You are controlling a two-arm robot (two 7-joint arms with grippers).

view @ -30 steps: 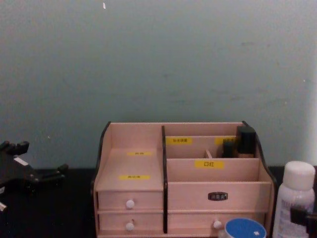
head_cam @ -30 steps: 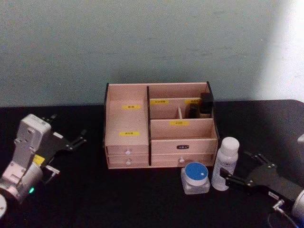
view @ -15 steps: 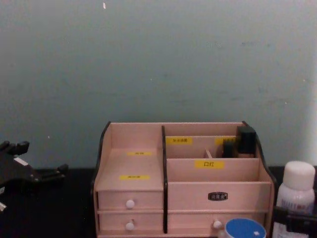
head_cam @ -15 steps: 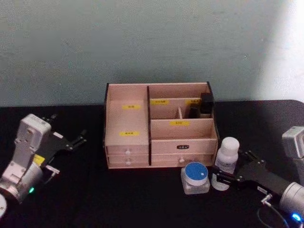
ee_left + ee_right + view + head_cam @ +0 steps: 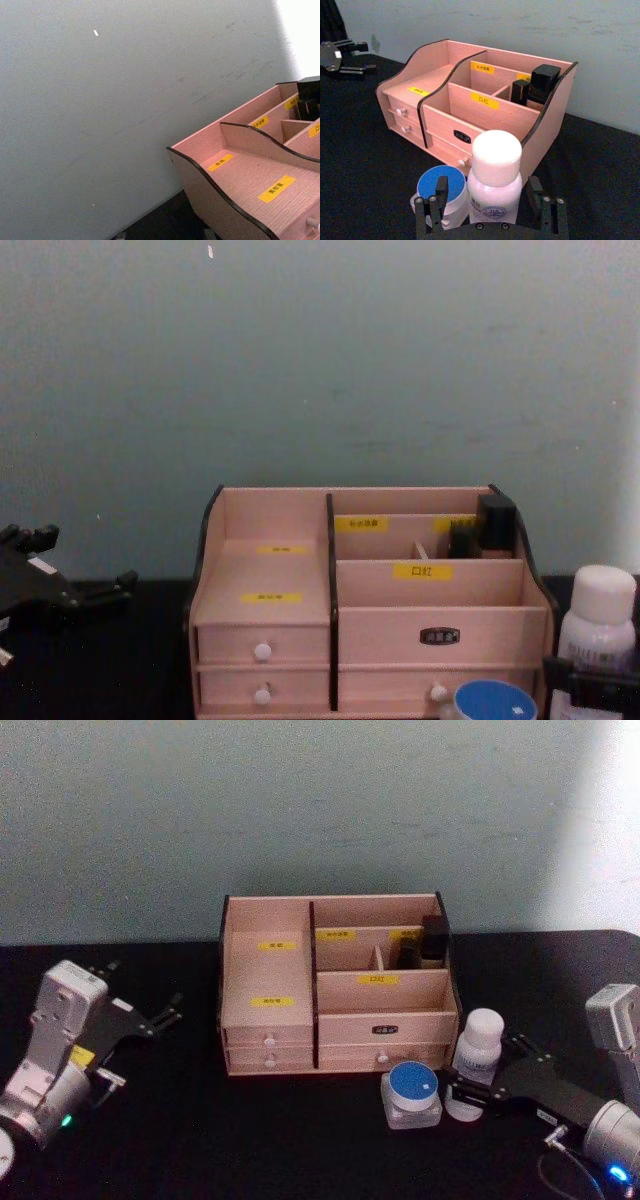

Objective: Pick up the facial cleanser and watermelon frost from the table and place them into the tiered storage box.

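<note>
The task was at its first pick, with nothing yet put away. The right gripper [image 5: 483, 1072] was held above the tabletop [image 5: 250, 1140] just in front of the tiered storage box [image 5: 385, 1030], its jaws spread to either side of the white bottle [image 5: 495, 175], bracketing it but apparently not yet pressed onto it. The blue-lidded jar [image 5: 411, 1092] stood untouched just beside the bottle, close to the box's lower drawers. Which of the two was the cleanser and which the frost could not be read. The left gripper [image 5: 145, 982] was parked well off to the box's left, jaws apart and empty. Dark cosmetics [image 5: 432, 940] occupied the rear right compartment. Both picks and both placements were judged outstanding.
</note>
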